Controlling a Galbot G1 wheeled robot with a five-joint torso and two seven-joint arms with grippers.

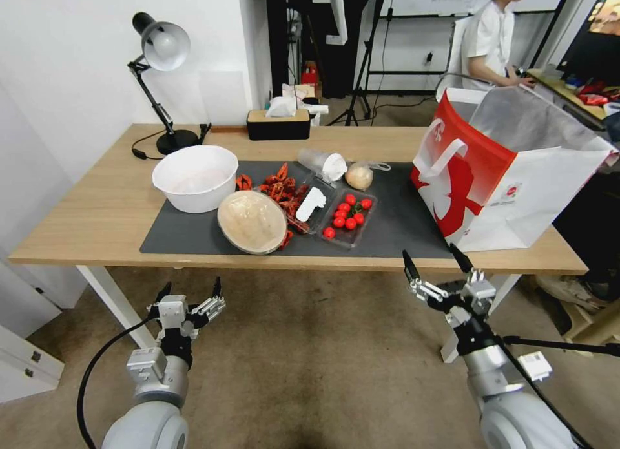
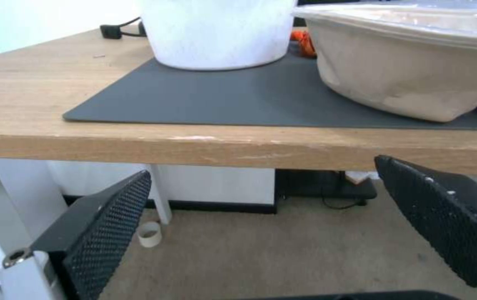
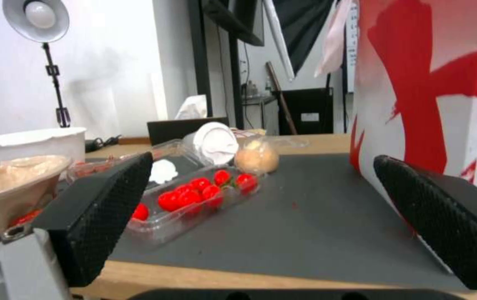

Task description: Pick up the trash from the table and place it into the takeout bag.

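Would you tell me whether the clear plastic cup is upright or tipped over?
Tipped over: the clear plastic cup lies on its side on the dark mat, white lid facing the table's front edge.

Takeout bag (image 1: 510, 177) at mat's (image 1: 400, 226) right end, tan bowl (image 1: 252, 221) left, tomato tray (image 1: 349, 218) between

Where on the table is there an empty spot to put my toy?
Bare mat lies between the tomato tray and the takeout bag. Bare wood lies left of the big white bowl, toward the lamp. It is crowded mid-mat, around the round tan bowl and tray.
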